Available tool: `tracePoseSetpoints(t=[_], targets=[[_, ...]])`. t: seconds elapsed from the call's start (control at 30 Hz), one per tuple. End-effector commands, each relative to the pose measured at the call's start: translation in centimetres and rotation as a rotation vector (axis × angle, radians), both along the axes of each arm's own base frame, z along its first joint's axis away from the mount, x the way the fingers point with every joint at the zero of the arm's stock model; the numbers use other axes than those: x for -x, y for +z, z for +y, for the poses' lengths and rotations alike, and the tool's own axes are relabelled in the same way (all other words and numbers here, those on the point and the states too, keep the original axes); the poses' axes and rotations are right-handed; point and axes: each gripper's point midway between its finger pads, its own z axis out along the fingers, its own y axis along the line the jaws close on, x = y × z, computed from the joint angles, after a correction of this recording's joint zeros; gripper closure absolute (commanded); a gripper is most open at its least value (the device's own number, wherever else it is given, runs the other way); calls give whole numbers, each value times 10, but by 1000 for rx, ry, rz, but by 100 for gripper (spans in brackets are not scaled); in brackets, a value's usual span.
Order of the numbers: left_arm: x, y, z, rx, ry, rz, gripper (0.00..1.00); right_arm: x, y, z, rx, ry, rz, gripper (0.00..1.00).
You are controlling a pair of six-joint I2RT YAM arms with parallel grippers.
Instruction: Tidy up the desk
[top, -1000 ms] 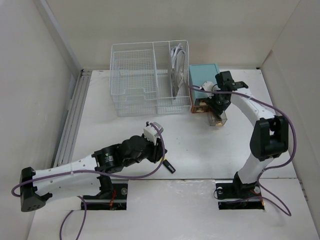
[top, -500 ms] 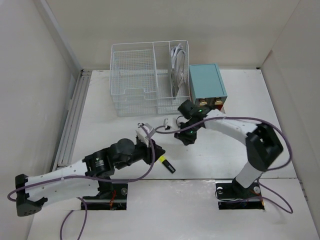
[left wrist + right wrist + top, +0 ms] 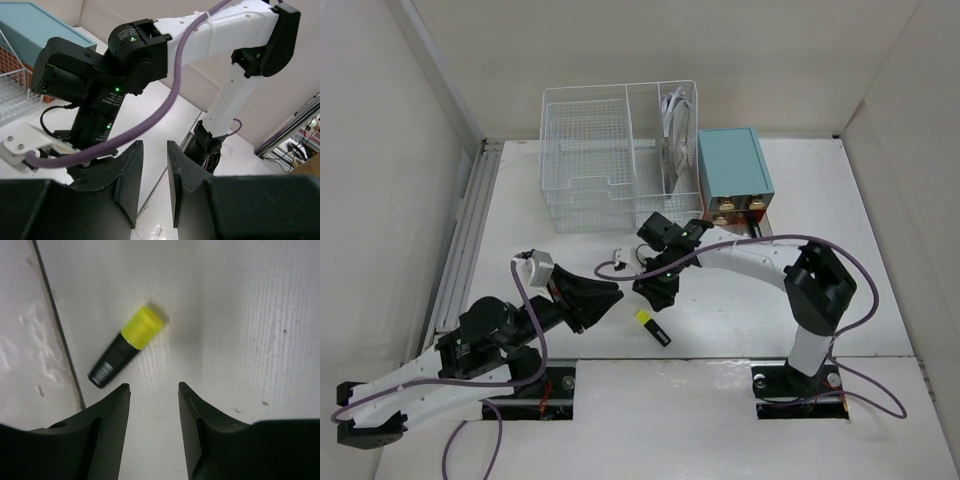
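Yellow-capped black highlighter (image 3: 127, 345) lies loose near front edge of white desk (image 3: 880, 260), not yet stowed; right gripper (image 3: 154, 390) hovers over it, fingers apart; left gripper (image 3: 155, 150) narrowly apart, empty.

The white worktop (image 3: 840, 270) carried three things. A white wire basket (image 3: 590, 215) stood toward 12 o'clock, and a teal drawer box (image 3: 732, 165) stood just beside it at its 3 o'clock. A black highlighter (image 3: 653, 328) lay apart toward 6 o'clock, its yellow cap pointing to 10 o'clock.
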Motion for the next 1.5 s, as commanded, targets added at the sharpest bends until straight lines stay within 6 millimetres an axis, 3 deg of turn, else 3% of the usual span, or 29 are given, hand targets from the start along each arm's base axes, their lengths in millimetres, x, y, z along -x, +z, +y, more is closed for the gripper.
tracePoseSetpoints(t=[0.0, 0.13, 0.23, 0.3, 0.33, 0.4, 0.6, 0.7, 1.0, 1.17, 1.33, 1.47], targets=[[2, -1, -6, -7, -24, -9, 77, 8, 15, 33, -63, -65, 19, 50], [3, -1, -9, -11, -33, -19, 77, 5, 26, 51, -139, -220, -24, 49], [3, -1, -8, -15, -32, -27, 77, 2, 30, 53, -156, -375, -55, 49], [3, -1, -8, -15, -32, -27, 77, -6, 31, 48, -165, -454, -118, 44], [3, -1, -8, -15, -32, -27, 77, -3, 27, 46, -146, -478, -126, 36], [3, -1, -8, -15, -32, -27, 77, -10, 26, 42, -135, -552, -161, 34], [3, 1, -8, -7, -32, -31, 77, 16, 2, 44, -105, -539, -164, 35], [5, 7, -3, 10, -31, -38, 77, 15, -1, 47, -100, -554, -195, 37], [9, 13, 2, 41, -40, -52, 77, 11, -44, 35, 11, -568, -216, 39], [10, 14, 3, 44, -47, -65, 77, 10, -54, 35, 46, -577, -214, 42], [14, 17, 6, 64, -57, -76, 77, 12, -62, 31, 78, -575, -229, 56], [15, 23, 10, 90, -56, -87, 76, 16, -67, 26, 108, -558, -219, 62]])
